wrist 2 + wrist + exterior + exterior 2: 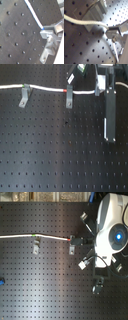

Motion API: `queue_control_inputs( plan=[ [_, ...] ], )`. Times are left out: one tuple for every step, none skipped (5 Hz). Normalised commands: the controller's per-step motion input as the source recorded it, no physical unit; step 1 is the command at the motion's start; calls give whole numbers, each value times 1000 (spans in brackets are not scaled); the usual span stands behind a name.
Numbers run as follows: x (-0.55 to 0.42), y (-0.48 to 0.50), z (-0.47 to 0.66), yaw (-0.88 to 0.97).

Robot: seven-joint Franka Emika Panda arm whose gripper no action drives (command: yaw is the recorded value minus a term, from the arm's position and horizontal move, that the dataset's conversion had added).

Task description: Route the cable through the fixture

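The white cable [47,88] runs from the first exterior view's left edge across the black perforated board. Its green band [25,85] sits at the top of the left fixture clip [23,100]. Its red band [66,90] sits at the top of the middle fixture clip [69,100]. My gripper [96,90] is shut on the cable's blue band just right of the middle clip. In the second exterior view the cable [50,236] reaches the gripper [76,240]. Both wrist views show the cable [81,22] [33,13] entering the shut fingertips [111,28] [47,33].
The arm's black link [111,114] hangs over the board at the first exterior view's right. The white robot body [112,227] fills the second exterior view's right. A small blue object [1,282] lies at that view's left edge. A grey clip [94,13] stands beside the cable.
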Motion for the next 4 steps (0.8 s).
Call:
queue_control_inputs(
  plan=[
    [-128,-246,-744,9],
    [-195,-404,-746,0],
    [-137,4,-244,369],
    [-20,41,65,774]
  ],
)
